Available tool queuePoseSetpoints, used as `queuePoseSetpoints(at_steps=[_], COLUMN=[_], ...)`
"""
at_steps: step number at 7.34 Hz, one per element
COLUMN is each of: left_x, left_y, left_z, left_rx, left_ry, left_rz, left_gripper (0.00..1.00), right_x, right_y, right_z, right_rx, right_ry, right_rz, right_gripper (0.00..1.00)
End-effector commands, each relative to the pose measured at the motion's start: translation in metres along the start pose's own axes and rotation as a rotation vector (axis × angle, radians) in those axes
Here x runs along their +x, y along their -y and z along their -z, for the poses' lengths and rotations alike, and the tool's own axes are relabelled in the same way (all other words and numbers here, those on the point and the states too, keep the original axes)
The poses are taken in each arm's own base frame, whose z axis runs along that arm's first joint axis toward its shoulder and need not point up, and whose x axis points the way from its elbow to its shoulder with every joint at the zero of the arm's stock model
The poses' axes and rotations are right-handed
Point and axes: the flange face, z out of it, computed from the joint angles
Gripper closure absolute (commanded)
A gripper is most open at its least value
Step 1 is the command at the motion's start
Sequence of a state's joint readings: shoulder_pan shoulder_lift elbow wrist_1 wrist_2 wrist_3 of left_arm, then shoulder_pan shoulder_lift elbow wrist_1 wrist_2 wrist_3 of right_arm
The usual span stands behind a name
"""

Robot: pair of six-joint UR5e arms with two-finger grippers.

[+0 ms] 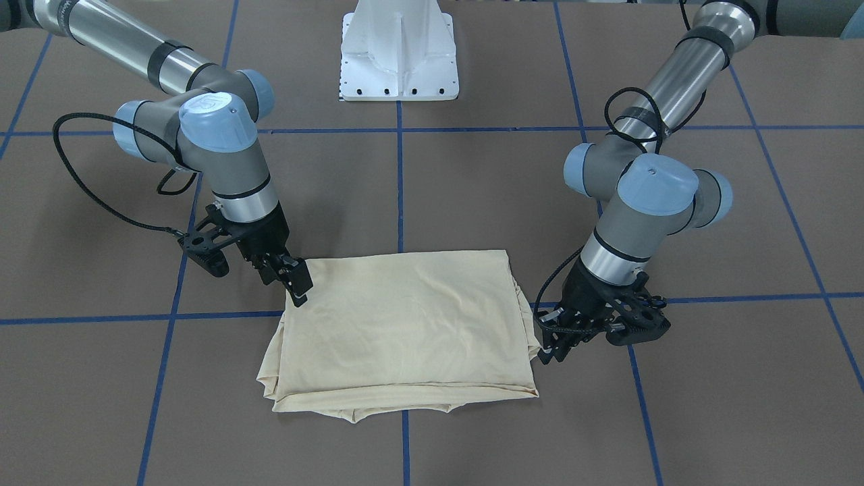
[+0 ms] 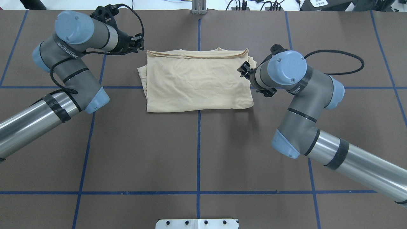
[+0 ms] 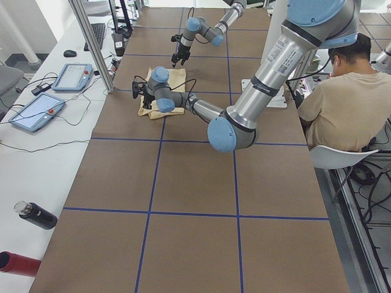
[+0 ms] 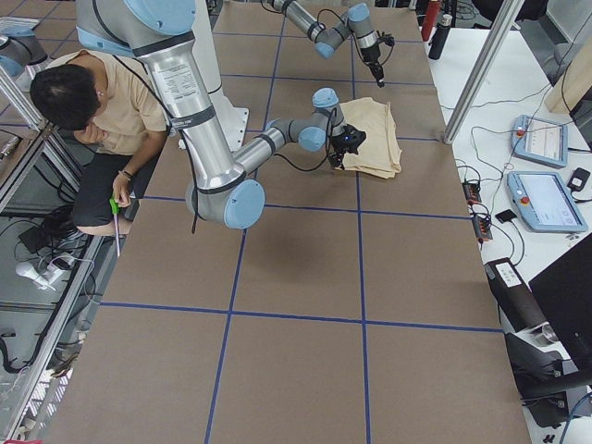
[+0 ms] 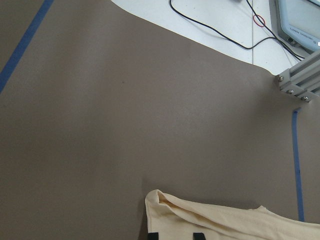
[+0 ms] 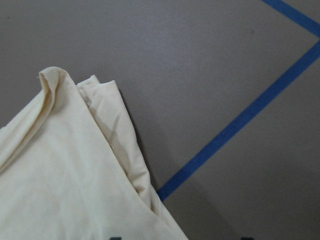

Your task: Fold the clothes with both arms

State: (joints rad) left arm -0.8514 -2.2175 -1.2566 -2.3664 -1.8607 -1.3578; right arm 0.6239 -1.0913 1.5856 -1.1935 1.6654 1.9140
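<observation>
Brown matte counter (image 2: 197,152), gridded with blue tape lines (image 2: 198,143). On its far middle, astride a crossing of two lines: cream-yellow T-shirt (image 2: 197,82), lying flat as a rough rectangle of several layers, print hidden. Thin, soft knit, finely creased; stray layers peeping out along far edge and both ends, corners rounded rather than crisp. Left pincer (image 2: 137,42) just beside far left corner, fingertips (image 5: 155,235) mostly closed at the cloth's edge in wrist view, apparently pinching nothing. Right pincer (image 2: 244,68) above right-hand edge, spread wide, empty. Judged late in the fold: bundle compact, both pincers posted at opposite ends, ready for one more fold or a tidy-up. Next move likely calls for dropping onto matching corners, catching every layer at once, then lifting level and together; thin fabric apt to shed lower layers otherwise. Further out: white pedestal base (image 1: 398,54), seated person (image 3: 342,104) off the counter's robot side.
</observation>
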Motion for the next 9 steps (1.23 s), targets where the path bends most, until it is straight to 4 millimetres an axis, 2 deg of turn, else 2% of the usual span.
queuePoseSetpoints(at_steps=[1,2,3,4,5,7,8,9], left_x=[0.000,0.000,-0.001,-0.001,-0.001,-0.004,0.000,0.011], left_y=[-0.001,-0.001,-0.001,0.000,0.000,-0.001,-0.001,-0.002], left_z=[0.002,0.003,0.002,0.002,0.002,0.002,0.004,0.015], left_rx=[0.002,0.002,0.003,0.005,0.005,0.004,0.003,0.005], left_ry=[-0.003,-0.003,-0.002,-0.001,-0.001,0.001,-0.006,-0.033], left_rz=[-0.004,-0.004,-0.004,-0.004,-0.004,-0.003,-0.004,-0.003], left_gripper=[0.65,0.65,0.65,0.65,0.65,0.65,0.65,0.65], right_x=[0.008,0.015,0.012,0.015,0.014,0.032,0.034,0.078], right_y=[-0.017,-0.030,-0.032,-0.033,-0.034,-0.031,-0.041,-0.076], right_z=[-0.006,-0.011,-0.009,-0.003,0.007,0.046,0.081,0.127], right_rx=[-0.016,-0.027,-0.029,-0.036,-0.044,-0.083,-0.113,-0.170], right_ry=[-0.013,-0.027,-0.020,-0.013,0.002,0.042,0.073,0.037], right_rz=[-0.007,-0.013,-0.020,-0.012,-0.005,-0.001,-0.010,-0.020], right_gripper=[0.25,0.30,0.67,1.00,1.00,1.00,1.00,1.00])
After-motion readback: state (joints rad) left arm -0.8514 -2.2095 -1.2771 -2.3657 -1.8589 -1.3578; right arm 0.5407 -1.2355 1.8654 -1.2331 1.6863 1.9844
